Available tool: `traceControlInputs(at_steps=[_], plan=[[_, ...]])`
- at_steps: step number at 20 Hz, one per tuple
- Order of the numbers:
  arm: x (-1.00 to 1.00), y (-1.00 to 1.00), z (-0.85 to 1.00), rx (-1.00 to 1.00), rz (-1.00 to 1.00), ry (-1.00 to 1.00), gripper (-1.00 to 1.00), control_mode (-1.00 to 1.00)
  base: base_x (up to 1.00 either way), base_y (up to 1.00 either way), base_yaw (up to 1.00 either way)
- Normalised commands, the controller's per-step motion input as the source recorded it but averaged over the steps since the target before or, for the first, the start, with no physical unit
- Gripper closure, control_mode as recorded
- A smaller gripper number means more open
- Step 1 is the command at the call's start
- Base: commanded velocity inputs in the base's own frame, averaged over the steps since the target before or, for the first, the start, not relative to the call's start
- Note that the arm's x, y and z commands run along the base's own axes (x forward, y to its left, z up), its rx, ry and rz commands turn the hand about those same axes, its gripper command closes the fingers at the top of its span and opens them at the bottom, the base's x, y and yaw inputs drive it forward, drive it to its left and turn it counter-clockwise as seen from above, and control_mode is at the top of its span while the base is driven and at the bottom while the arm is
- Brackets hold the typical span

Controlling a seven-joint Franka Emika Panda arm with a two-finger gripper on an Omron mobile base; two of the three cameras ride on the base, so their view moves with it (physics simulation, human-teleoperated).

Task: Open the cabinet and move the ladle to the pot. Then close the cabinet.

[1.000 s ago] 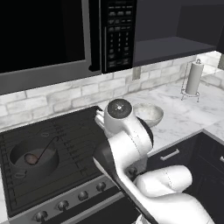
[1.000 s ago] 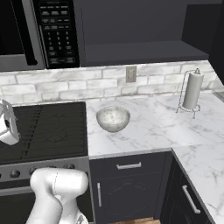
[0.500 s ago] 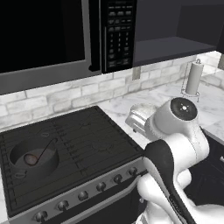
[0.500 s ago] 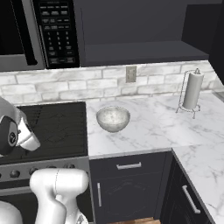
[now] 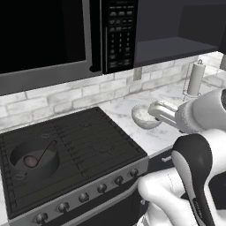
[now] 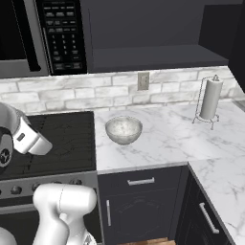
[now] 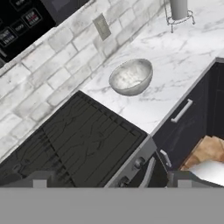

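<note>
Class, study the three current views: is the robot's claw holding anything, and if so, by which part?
Nothing is held. The claw looks over the stove with bare fingertips, while the ladle already rests in the pot.

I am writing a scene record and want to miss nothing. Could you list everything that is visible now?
cabinet: one, charcoal, on the wall, open
microwave: one, black, above the stove
stove: one, black, left of the counter
pot: one, dark grey, on the stove
ladle: one, dark, in the pot
bowl: one, pale speckled, on the counter
paper towel: one, white, counter's back
outlet: one, grey, brick wall
counter: one, white marble
arm: one, white
jaws: open, holding nothing
</note>
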Motion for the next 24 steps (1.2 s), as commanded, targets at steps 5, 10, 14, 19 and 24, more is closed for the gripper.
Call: traceControlInputs(at_steps=[5, 10, 14, 19, 24], plan=[[-0.13, -0.21, 0.53, -0.03, 0.0, -0.02, -1.0, -1.0, 0.0, 0.0, 0.0], [0.0, -0.3, 0.38, 0.0, 0.0, 0.0, -1.0, -1.0, 0.0, 0.0, 0.0], [0.0, -0.3, 0.09, -0.08, 0.01, -0.06, -1.0, -1.0, 0.0, 0.0, 0.0], [-0.03, -0.23, 0.0, -0.15, 0.05, -0.12, -1.0, -1.0, 0.0, 0.0, 0.0], [-0.08, -0.08, 0.0, -0.17, 0.06, -0.16, -1.0, -1.0, 0.0, 0.0, 0.0]])
